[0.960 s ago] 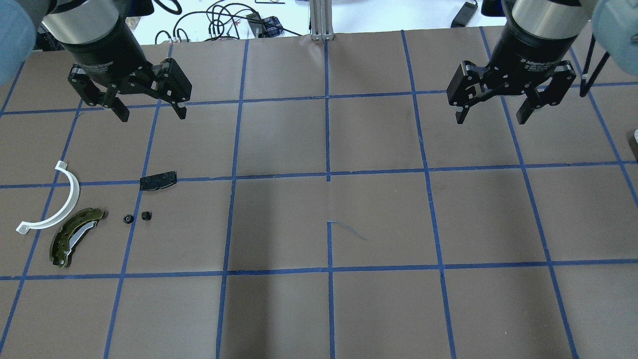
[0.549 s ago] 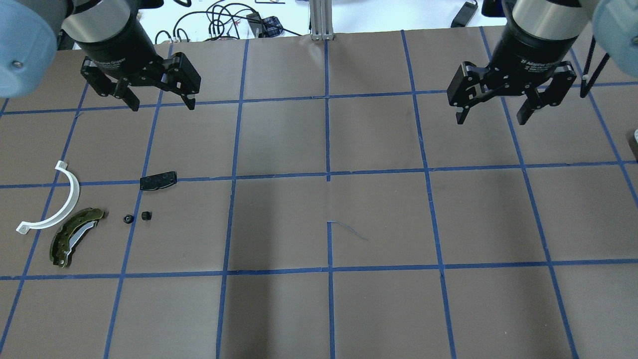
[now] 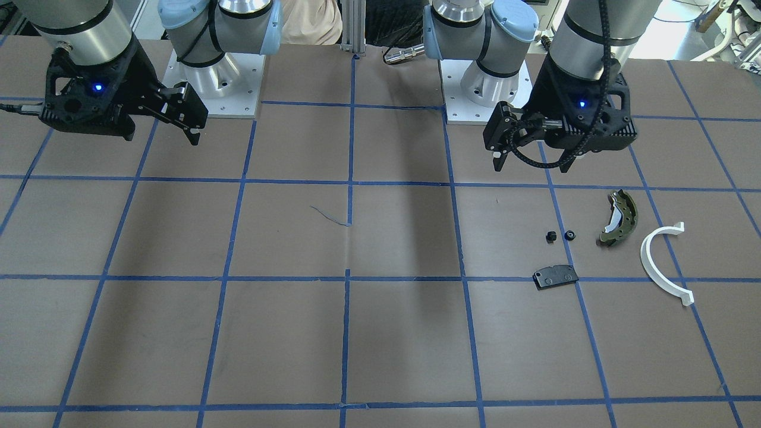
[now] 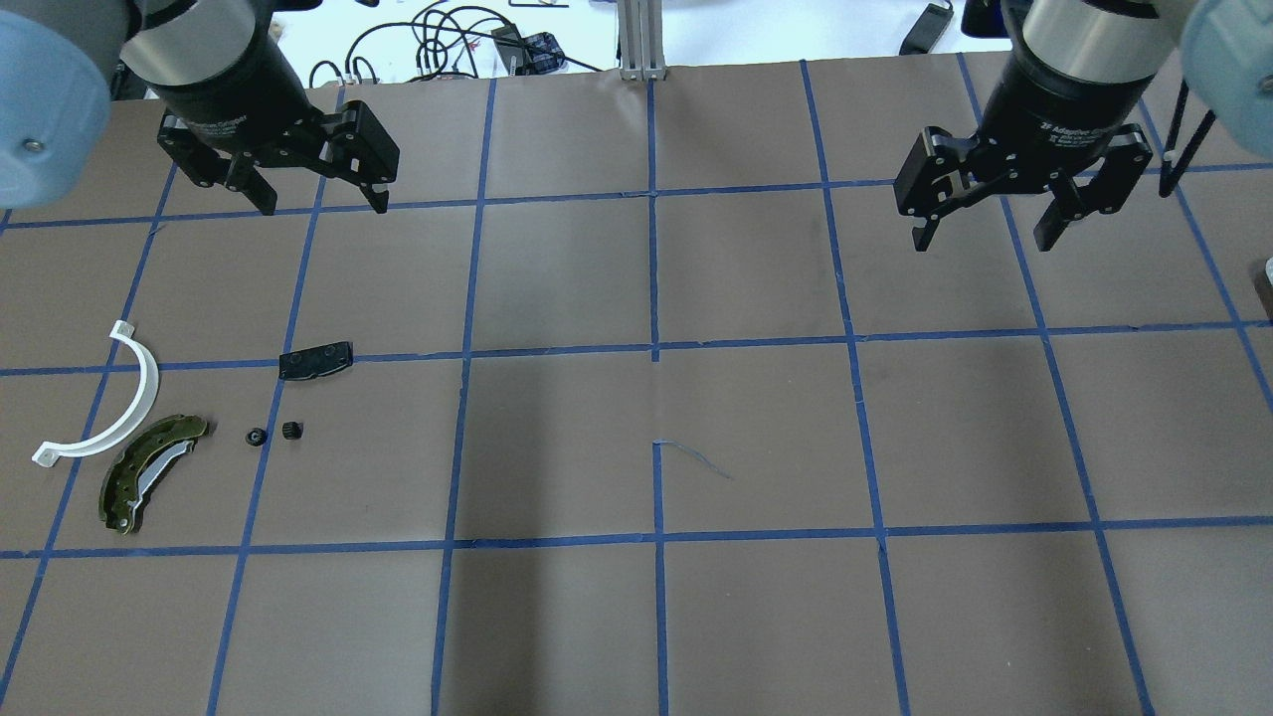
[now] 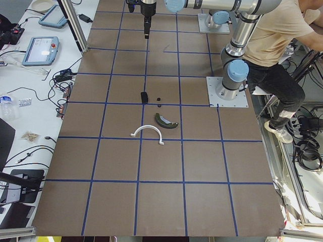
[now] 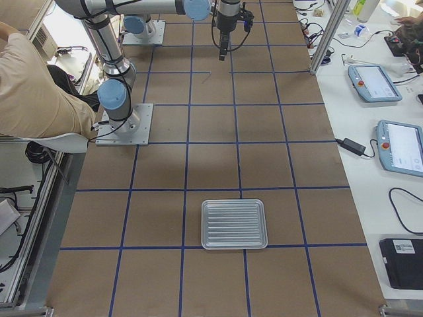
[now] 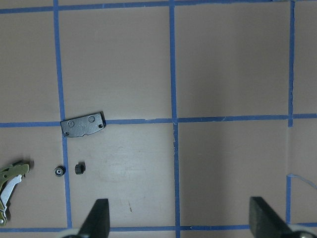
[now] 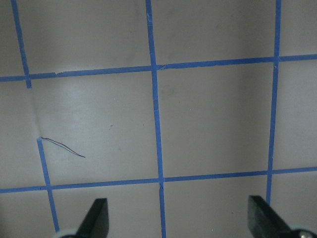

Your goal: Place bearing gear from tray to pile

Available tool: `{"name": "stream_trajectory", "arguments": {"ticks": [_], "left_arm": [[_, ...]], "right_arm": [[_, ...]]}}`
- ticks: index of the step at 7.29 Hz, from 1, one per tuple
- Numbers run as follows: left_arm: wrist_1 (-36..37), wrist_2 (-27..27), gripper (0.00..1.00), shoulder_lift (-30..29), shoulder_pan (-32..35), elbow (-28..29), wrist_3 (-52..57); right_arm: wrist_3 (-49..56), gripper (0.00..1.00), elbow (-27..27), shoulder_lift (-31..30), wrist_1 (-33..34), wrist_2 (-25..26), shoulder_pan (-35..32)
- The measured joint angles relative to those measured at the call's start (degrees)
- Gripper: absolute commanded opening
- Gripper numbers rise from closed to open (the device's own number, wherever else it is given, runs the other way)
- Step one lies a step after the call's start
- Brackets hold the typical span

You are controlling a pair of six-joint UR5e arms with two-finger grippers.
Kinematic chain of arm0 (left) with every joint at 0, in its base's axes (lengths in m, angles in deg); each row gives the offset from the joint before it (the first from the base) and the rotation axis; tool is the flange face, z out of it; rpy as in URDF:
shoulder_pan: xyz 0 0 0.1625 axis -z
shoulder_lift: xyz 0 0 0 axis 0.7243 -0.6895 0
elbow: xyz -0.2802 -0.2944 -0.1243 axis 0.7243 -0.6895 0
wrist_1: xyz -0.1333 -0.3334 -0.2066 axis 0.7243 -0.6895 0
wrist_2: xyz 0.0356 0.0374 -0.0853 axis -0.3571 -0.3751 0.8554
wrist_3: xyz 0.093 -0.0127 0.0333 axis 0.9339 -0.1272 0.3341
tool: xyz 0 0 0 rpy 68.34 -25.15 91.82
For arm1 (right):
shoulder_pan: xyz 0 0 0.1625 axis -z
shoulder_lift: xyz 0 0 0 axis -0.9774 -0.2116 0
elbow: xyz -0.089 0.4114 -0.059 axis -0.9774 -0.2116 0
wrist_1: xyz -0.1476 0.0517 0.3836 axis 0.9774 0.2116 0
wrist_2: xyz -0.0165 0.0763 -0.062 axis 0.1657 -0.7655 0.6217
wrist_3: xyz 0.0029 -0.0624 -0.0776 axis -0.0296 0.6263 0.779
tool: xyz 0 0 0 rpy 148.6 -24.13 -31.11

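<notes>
Bearing gear (image 4: 291, 430) sits on the table (image 4: 756, 418) just beside a second tiny black one (image 4: 256, 436), right by the pile (image 4: 154, 383), near its brake shoe (image 4: 117, 484) and black pad (image 4: 315, 359). We see the left gripper (image 4: 323, 207) and right gripper (image 4: 983, 244) both spread wide, empty.

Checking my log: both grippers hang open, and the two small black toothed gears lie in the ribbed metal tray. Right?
No: the small black toothed gears lie on the table beside the olive-green curved brake shoe, per the overhead view.
</notes>
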Motion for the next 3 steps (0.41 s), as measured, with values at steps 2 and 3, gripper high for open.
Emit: {"name": "stream_trajectory", "arguments": {"ticks": [2, 3], "left_arm": [[0.0, -0.1, 1.00, 0.2, 0.0, 0.0, 0.1], [0.0, -0.1, 1.00, 0.2, 0.0, -0.1, 0.1]], "right_arm": [[-0.1, 1.00, 0.1, 0.0, 0.0, 0.2, 0.0], [0.0, 1.00, 0.1, 0.0, -0.1, 0.2, 0.0]]}}
